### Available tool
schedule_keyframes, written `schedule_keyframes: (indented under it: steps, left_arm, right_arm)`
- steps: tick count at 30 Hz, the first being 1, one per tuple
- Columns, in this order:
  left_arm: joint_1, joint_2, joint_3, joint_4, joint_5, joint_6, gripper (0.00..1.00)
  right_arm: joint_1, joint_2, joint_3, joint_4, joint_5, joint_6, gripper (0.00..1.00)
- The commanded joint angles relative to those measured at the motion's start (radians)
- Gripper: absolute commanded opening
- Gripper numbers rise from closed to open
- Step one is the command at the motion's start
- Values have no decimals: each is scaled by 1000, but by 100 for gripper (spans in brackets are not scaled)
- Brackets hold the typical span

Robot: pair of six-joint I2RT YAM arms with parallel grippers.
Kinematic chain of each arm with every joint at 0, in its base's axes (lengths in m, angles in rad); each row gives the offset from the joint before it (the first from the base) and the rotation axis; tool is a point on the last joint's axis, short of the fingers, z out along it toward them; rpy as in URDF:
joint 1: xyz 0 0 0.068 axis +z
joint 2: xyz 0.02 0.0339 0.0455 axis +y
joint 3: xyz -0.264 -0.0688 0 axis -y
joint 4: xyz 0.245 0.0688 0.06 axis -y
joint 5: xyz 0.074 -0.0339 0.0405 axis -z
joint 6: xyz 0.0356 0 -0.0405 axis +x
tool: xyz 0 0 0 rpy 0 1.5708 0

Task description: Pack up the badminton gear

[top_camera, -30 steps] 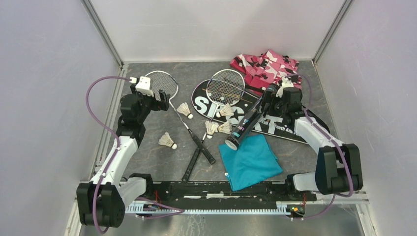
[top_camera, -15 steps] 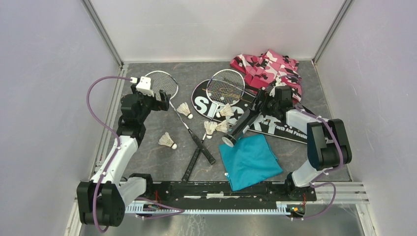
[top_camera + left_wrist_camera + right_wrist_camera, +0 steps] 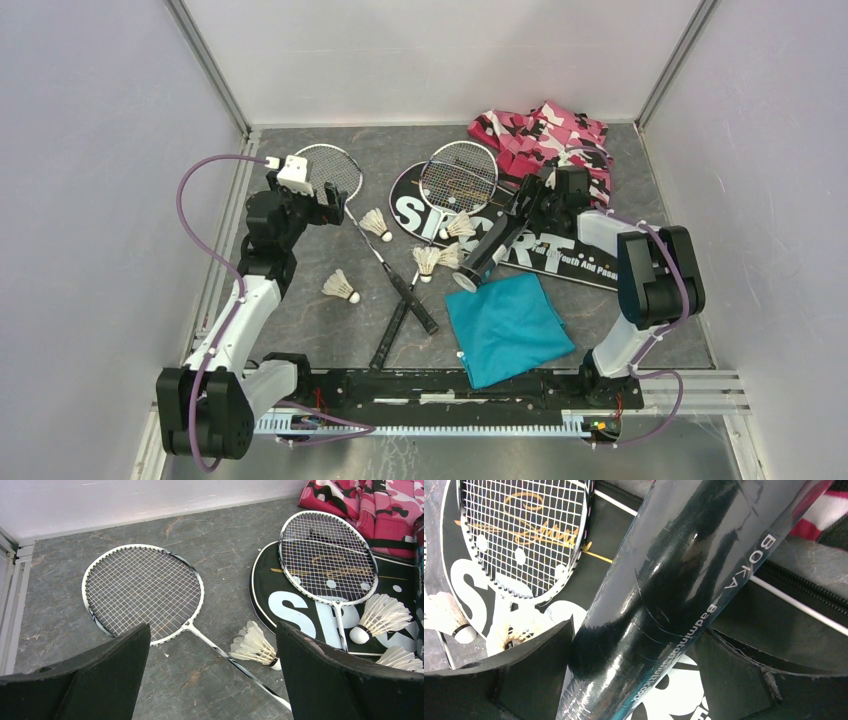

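My right gripper (image 3: pixel 527 205) is shut on the long black tube (image 3: pixel 492 245), (image 3: pixel 674 580), holding it tilted over the black "SPORT" bag (image 3: pixel 560 255), with its lower open end near the teal cloth. My left gripper (image 3: pixel 335 205), (image 3: pixel 212 675) is open and empty above the shaft of the left racquet (image 3: pixel 142 592), with a shuttlecock (image 3: pixel 255 645) just inside its right finger. The second racquet's head (image 3: pixel 458 177) lies on the bag. The two handles cross in the middle. Several white shuttlecocks lie about, one alone at the left (image 3: pixel 341 287).
The teal square cloth (image 3: pixel 508 325) lies at the near middle right. Pink-black camouflage fabric (image 3: pixel 545 135) is heaped at the far right corner, partly on the bag. Walls close the floor on three sides; the arm rail runs along the near edge.
My right arm has folded in and swung the held tube a little to the left and away from me. The left arm has not moved.
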Motion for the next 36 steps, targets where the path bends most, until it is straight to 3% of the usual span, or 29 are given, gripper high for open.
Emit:
schedule_keyframes:
  steps: [1,6,12,20,26,36]
  left_arm:
    - [2,5,20,17,28,11,100]
    - [2,1,45,-7,44,5,100]
    - [2,-1,79,-37,62,14,100]
    - [0,17,143,-115,136,67,100]
    - [-1,29,167,-140,168,63,100]
    - [-15,50,188,-140,194,58,100]
  right_arm:
    - [-6,26,61,-40,37,-48,81]
    - [-28,-53,101,-81,24,-84,60]
    - [-49,-172,195,-197,25,-188,43]
    - [-49,-173,478,-386,-85,-415,30]
    - [-24,-188,569,-473,-81,-613,23]
    - [58,-191,743,-748,-47,-942,23]
